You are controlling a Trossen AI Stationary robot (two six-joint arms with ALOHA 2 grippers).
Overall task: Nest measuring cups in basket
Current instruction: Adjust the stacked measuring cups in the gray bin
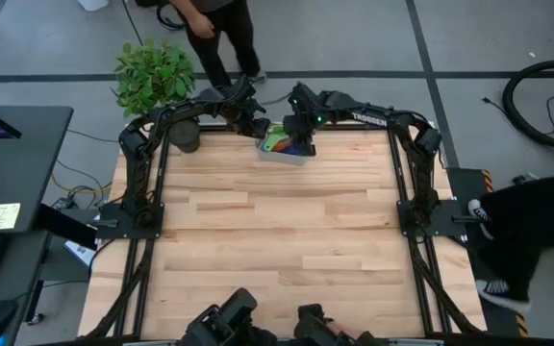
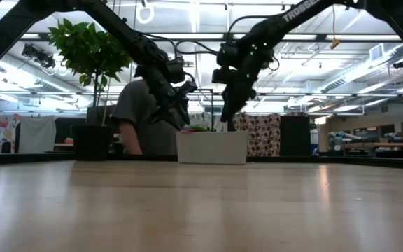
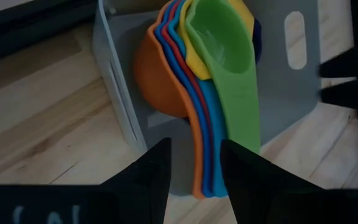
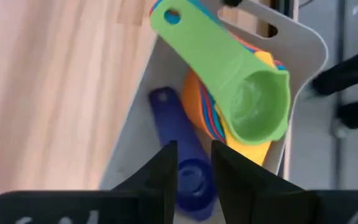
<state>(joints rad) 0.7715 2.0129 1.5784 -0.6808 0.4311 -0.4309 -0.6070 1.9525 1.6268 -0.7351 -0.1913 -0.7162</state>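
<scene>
At the far edge of the light wooden table (image 1: 277,231) sat the small pale grey-white rectangular plastic basket (image 1: 284,151), and both dark arms were bunched up right over it. Inside the basket was a nested stack of bright plastic measuring cups (image 3: 197,74) — orange at the bottom, then red, blue and light blue layers, a yellow one, and a big green round scoop (image 4: 257,102) with a flat handle sitting on top. A separate dark blue scoop (image 4: 188,168) lay on the basket floor beside the stack, touching nothing above it as far as I could tell.

The left gripper (image 3: 194,168) hovered just above the handle ends of the stack, fingers spread a little with the handles showing in the gap, not pinching anything. The right gripper (image 4: 194,165) hung over the blue scoop from the other side, its two fingers also slightly apart and empty — the scoop's round bowl showed between them but stayed down in the basket.

At the far left corner of the table stood a leafy green plant in a dark round pot (image 1: 183,133), and a person in a grey top (image 2: 138,119) was right behind the basket in the low view
</scene>
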